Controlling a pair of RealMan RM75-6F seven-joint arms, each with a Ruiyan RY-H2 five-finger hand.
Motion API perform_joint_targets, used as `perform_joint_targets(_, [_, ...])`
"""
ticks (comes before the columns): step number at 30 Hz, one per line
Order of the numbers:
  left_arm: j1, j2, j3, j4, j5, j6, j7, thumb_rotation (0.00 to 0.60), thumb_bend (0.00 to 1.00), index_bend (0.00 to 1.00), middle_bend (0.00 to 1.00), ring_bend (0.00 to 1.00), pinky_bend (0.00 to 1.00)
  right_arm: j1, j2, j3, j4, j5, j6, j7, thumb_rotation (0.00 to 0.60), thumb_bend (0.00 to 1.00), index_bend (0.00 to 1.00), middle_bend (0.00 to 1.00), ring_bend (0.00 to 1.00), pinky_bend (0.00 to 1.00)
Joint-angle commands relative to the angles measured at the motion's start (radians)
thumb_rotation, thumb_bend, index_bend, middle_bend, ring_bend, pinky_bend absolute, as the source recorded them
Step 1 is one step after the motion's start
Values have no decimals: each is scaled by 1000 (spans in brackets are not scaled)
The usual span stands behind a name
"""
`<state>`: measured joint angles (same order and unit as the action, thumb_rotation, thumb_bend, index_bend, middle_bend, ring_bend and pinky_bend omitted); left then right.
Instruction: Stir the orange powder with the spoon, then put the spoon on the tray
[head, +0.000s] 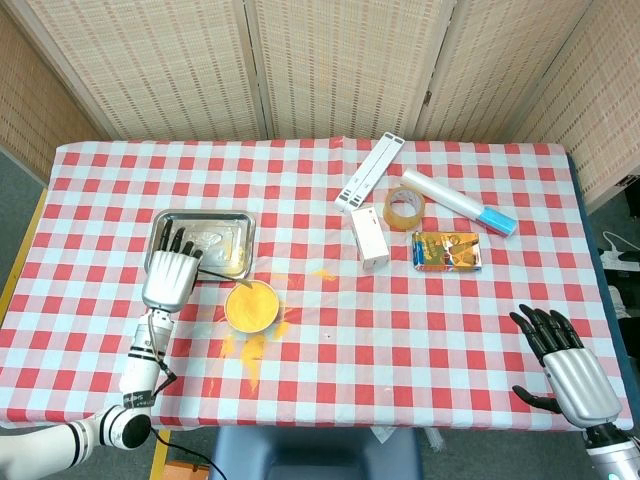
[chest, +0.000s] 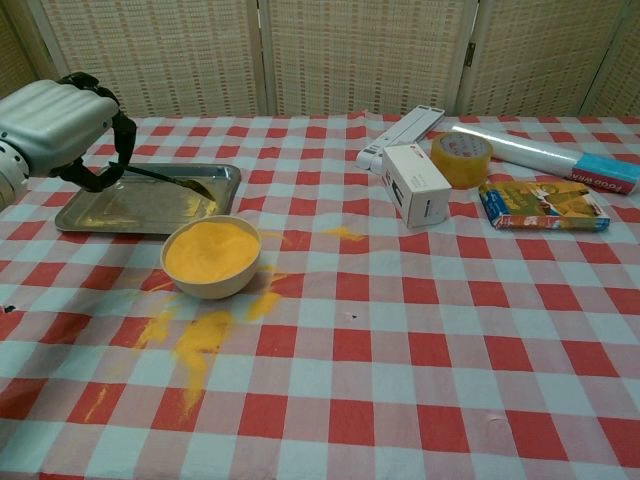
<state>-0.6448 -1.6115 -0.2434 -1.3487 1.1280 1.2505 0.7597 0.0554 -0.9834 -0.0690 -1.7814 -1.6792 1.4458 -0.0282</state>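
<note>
A cream bowl (head: 250, 306) (chest: 211, 258) full of orange powder stands on the checked cloth, just in front of a metal tray (head: 231, 222) (chest: 110, 213). My left hand (head: 169, 275) (chest: 55, 126) holds a dark spoon (chest: 172, 178) (head: 222, 273) by its handle. The spoon is lifted out of the bowl, its tip over the bowl's back edge. My right hand (head: 568, 368) is open above the table's near right corner, fingers spread, holding nothing.
Orange powder (chest: 195, 338) is spilled in front of the bowl and a little to its right. At the back right lie a white box (chest: 417, 184), a tape roll (chest: 461, 158), a white bar (chest: 401, 136), a foil roll (chest: 548, 157) and a colourful packet (chest: 542, 204).
</note>
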Motion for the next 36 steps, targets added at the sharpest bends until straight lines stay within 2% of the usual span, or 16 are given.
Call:
perform_joint_targets(1, [-56,-67,-86,178,-103,-85,-82,600,829,828,398,126,0,1,-3,4,2,10,-5,-6,600,50,0,0,0,0])
perform_joint_targets(6, [-111,-130,-121,365,-175,-175,-103,600,829,828,403,126,0,4,-7,13,3,39,-17,-18,600,50,0,0,0,0])
perform_joint_targets(11, [-137,-189,-115,534,-192,-245,-156,600,796,828,405,126,0,1,-16,10,0,33,-16,-47,600,50,0,0,0,0])
perform_joint_targets(14, [-145,-220,-105,621,-178,-268,-204,600,743,826,405,126,0,-1,-21,3,-5,20,-15,-60,600,51,0,0,0,0])
perform_joint_targets(16, [-144,-233,-96,659,-162,-282,-245,600,661,761,400,124,0,1,-21,3,-6,24,-20,-59,600,51,0,0,0,0])
perform_joint_targets(18, [-142,-236,-88,675,-152,-295,-269,600,589,589,367,103,0,2,-24,5,-7,28,-24,-63,600,51,0,0,0,0])
perform_joint_targets(21, [-137,-226,-88,657,-157,-319,-276,600,527,221,247,29,0,2,-28,1,-8,18,-24,-67,600,51,0,0,0,0])
perform_joint_targets(22, [-135,-221,-88,644,-159,-323,-279,600,513,131,215,12,0,2,-28,0,-7,15,-23,-68,600,51,0,0,0,0])
perform_joint_targets(24, [-127,-210,-84,613,-159,-327,-280,600,497,30,176,1,0,2,-28,-1,-9,14,-23,-67,600,50,0,0,0,0])
perform_joint_targets(28, [-111,-181,-67,550,-152,-324,-264,600,481,0,103,0,0,0,-23,-3,-12,7,-16,-61,600,50,0,0,0,0])
perform_joint_targets(31, [-93,-140,-68,461,-149,-297,-265,600,479,0,49,0,0,-2,-19,-6,-13,0,-12,-52,600,50,0,0,0,0])
perform_joint_targets(36, [-3,17,-34,159,-61,-192,-351,600,478,0,18,0,0,-8,-7,-12,-16,-17,5,-35,600,51,0,0,0,0])
